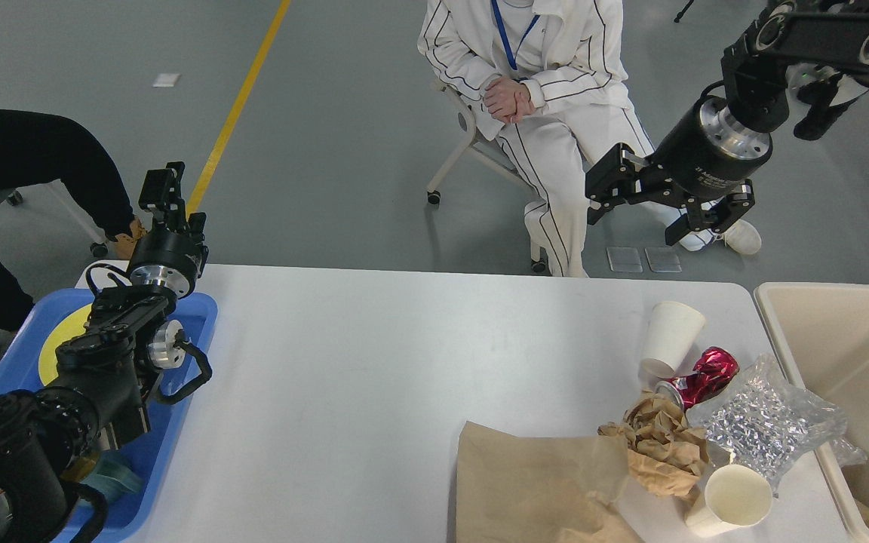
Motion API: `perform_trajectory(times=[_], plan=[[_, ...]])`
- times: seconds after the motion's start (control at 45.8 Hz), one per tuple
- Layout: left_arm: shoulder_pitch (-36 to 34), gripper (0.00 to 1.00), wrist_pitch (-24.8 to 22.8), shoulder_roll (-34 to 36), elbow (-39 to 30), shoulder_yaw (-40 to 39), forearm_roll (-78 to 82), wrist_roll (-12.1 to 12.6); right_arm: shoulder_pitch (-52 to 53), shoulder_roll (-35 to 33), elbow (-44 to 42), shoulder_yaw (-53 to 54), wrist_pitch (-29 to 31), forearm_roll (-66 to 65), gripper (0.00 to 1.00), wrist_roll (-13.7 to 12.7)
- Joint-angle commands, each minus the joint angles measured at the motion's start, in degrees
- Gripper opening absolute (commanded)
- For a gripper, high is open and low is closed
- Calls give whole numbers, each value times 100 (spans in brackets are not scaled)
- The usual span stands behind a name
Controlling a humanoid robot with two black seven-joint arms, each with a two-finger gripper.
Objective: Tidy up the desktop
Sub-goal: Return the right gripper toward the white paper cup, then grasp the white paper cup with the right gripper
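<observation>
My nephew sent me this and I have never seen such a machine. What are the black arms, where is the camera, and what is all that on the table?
The one picture is taken from the robot's own head, looking down over a white desktop. The black arms are its own. The left gripper is raised over a blue tray; I cannot tell if it is open. The right gripper hangs open and empty beyond the table's far edge. Nothing is held. At the right lie two paper cups, a crushed red can, crumpled brown paper, a paper bag and clear plastic wrap, beside a beige bin. A person sits behind.
</observation>
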Motion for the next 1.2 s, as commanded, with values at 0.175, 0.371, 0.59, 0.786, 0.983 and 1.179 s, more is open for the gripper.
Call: perform_trajectory(times=[0.175, 0.371, 0.59, 0.786, 0.983, 1.179], plan=[[-1, 97, 0, 0, 0, 0, -1, 0, -995, -13, -118, -35, -773, -70, 100, -18], [-1, 97, 0, 0, 0, 0, -1, 0, -2094, -13, -478, -9, -1687, -114, 100, -53], [-1, 97, 0, 0, 0, 0, -1, 0, -3149, -4, -1392, 26, -2145, -114, 100, -62], [-1, 97, 0, 0, 0, 0, -1, 0, -4054, 241, -2359, 35, -2724, -97, 100, -62], [-1, 97, 0, 0, 0, 0, -1, 0, -4538, 541, -2606, 9, -3138, -114, 100, -62], [-1, 97, 0, 0, 0, 0, -1, 0, -4749, 673, -2615, 9, -3603, -114, 100, -62]])
